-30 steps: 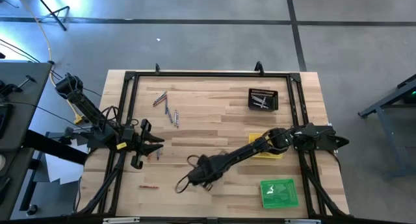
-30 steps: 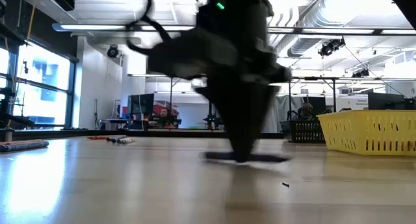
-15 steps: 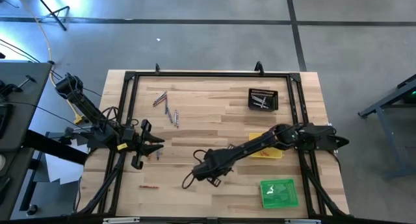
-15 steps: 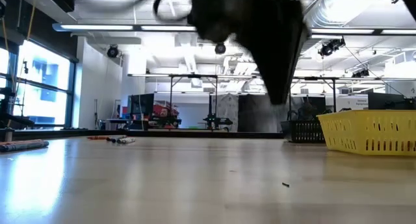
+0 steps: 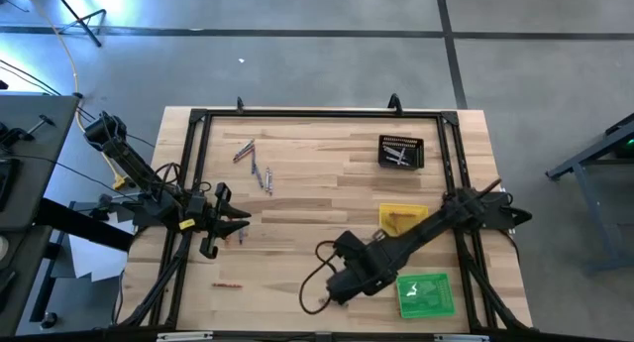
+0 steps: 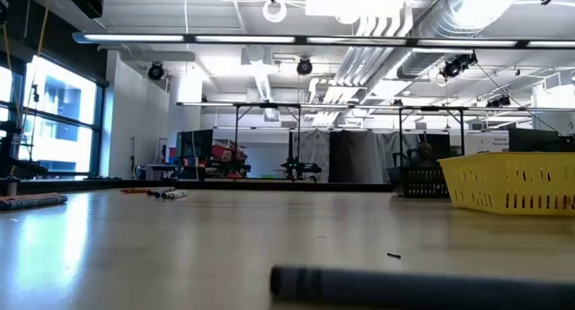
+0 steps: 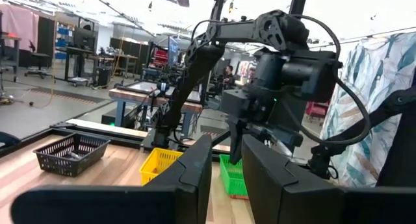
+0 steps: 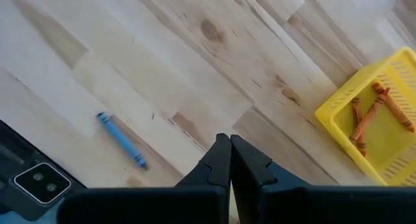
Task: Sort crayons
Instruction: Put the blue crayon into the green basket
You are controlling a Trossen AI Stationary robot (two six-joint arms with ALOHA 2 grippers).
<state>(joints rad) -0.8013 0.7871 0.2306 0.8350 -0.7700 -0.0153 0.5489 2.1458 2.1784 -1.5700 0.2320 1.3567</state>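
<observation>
My right gripper (image 8: 229,141) hangs high over the table's near middle (image 5: 337,285), pointing down, shut with nothing visible between its fingers. Below it a blue crayon (image 8: 121,141) lies flat on the wood near the front edge, and shows large and dark in the low view (image 6: 413,285). Several crayons (image 5: 253,164) lie at the far left. An orange one (image 5: 226,284) lies near the front left. My left gripper (image 7: 225,160) waits open at the table's left edge (image 5: 230,223), held about level.
A yellow tray (image 5: 403,219) holding orange crayons (image 8: 370,117) sits right of centre. A green tray (image 5: 426,294) stands at the near right and a black tray (image 5: 400,152) at the far right. A black frame (image 5: 317,114) runs along the table's edges.
My right gripper has risen from the tabletop, out of the low view, and moved slightly toward the right. A crayon now lies close in front of the low camera, where none lay before.
</observation>
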